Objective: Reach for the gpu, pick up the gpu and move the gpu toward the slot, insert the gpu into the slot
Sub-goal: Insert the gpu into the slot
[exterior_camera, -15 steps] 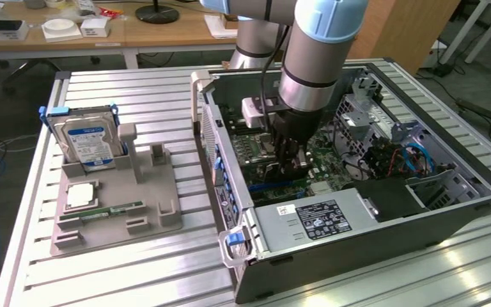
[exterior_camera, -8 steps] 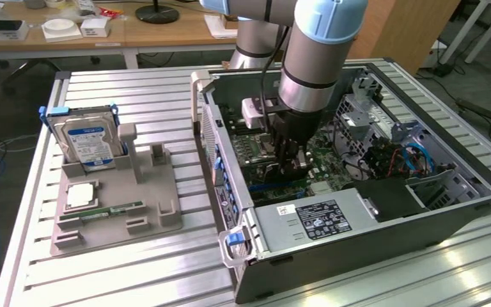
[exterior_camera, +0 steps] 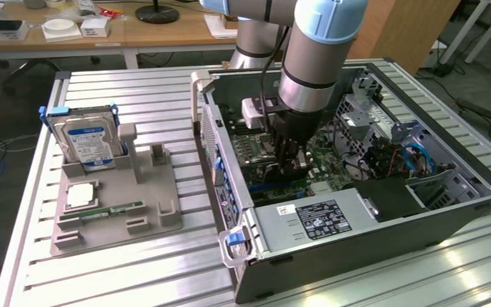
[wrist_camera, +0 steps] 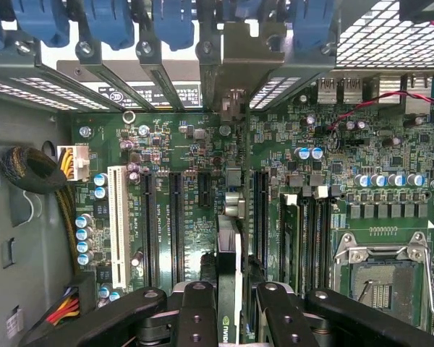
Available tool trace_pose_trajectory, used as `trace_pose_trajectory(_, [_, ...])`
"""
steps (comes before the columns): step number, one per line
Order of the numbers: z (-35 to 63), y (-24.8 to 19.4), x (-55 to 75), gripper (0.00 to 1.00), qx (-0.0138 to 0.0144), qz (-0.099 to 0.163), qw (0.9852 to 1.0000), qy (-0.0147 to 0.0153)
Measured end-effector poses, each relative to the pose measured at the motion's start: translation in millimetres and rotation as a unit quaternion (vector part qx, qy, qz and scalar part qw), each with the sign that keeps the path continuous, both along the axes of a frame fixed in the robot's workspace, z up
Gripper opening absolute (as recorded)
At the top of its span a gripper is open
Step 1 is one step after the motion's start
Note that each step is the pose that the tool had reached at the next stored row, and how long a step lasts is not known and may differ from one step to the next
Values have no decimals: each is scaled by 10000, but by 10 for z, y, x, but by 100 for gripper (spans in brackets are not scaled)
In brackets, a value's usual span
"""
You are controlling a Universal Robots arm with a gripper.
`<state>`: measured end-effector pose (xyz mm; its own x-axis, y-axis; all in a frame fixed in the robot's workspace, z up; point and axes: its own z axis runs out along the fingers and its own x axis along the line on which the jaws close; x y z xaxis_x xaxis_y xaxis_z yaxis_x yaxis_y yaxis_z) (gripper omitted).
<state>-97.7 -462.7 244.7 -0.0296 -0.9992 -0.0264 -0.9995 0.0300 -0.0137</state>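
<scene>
My gripper point(wrist_camera: 228, 300) is shut on the gpu point(wrist_camera: 229, 238), a thin dark card seen edge-on between the two black fingers point(wrist_camera: 197, 307). The card stands upright over the green motherboard point(wrist_camera: 181, 144), and its silver end bracket point(wrist_camera: 233, 65) lies at the case's rear wall among the blue slot clips. It runs between two black expansion slots point(wrist_camera: 176, 224), hiding the slot beneath it; how deep it sits I cannot tell. In the exterior view, the gripper point(exterior_camera: 288, 163) reaches down inside the open computer case point(exterior_camera: 450, 217).
Left of the case in the exterior view, a grey holder point(exterior_camera: 113, 220) carries a blue-labelled hard drive point(exterior_camera: 92, 137) and a green memory stick point(exterior_camera: 113, 209). The power supply point(exterior_camera: 314, 220) fills the case's near end. A CPU socket point(wrist_camera: 380, 278) and a cable bundle point(wrist_camera: 29, 170) flank the card.
</scene>
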Motion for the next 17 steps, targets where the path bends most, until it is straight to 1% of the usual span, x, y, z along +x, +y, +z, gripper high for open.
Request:
trace_pose_trajectory(7, [-3, 0, -30, 26, -1, 0, 10000, 1])
trace_pose_trajectory(13, [-4, -1, 14, 26, -1, 0, 10000, 2])
trace_pose_trajectory(15, [-5, 0, 0, 26, 0, 1, 10000, 0])
trace_pose_trajectory(16, [-13, 2, -15, 26, -1, 135, 9999, 1])
trace_pose_trajectory(17, [-13, 2, -15, 26, 0, 135, 9999, 1])
